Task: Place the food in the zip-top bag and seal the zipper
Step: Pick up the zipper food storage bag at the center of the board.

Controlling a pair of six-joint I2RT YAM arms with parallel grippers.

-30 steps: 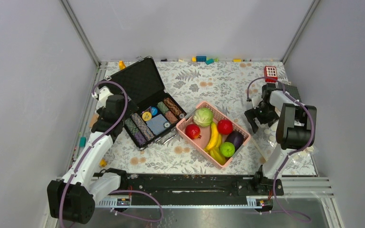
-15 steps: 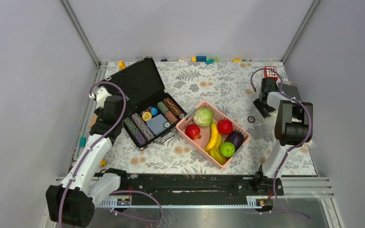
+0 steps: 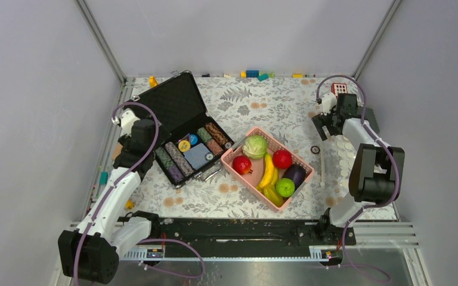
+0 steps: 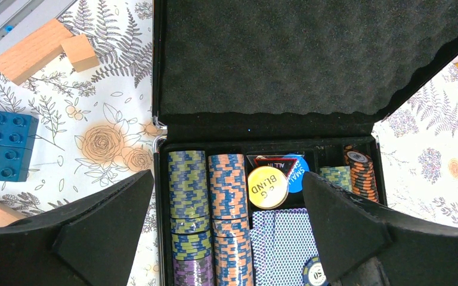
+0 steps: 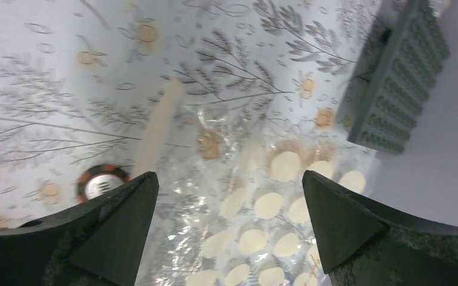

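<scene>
Left gripper (image 4: 226, 179) is hanging over the open black poker case (image 4: 262, 71), its jaws spread wide and gripping nothing. The chips (image 4: 188, 185) beneath it are no part of the job, so this arm is, I judge, merely waiting to one side.

Toward the middle, the food (image 3: 268, 170) is sitting heaped in the pink basket (image 3: 245, 182): cabbage (image 3: 254, 146), apples (image 3: 282, 158), bananas (image 3: 268, 171), eggplant (image 3: 294, 174) and lime (image 3: 284, 187). None of it is bagged yet.

Further right, the zip-top bag (image 5: 262, 202) is lying flat on the flowered tablecloth (image 3: 262, 107) near the basket. Its zipper (image 5: 158, 125) is running along the edge on the basket's side, and a stray chip (image 5: 101, 182) is resting just beside it.

Right gripper (image 5: 229, 179) is hovering directly above the bag, jaws fully parted and empty. It is probably lining up to take the mouth edge so the bag can be opened for filling.
</scene>
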